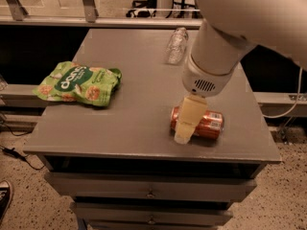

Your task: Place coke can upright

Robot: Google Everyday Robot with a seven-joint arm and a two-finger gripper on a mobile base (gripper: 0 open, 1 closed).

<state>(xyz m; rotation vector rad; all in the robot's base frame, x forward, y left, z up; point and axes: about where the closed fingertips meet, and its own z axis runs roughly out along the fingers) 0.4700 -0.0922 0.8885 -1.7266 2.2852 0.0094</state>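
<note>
The gripper sits over the left end of the coke can, which lies lengthwise left-to-right; whether it grips, I cannot tell.

Grey-topped cabinet table with shallow drawers beneath, set on speckled floor; pale ledge and dark gap behind, metal railing posts along the far edge. Dim, warm light throughout, thin cable trailing at right. Gripper low over the tabletop's front right part.
</note>
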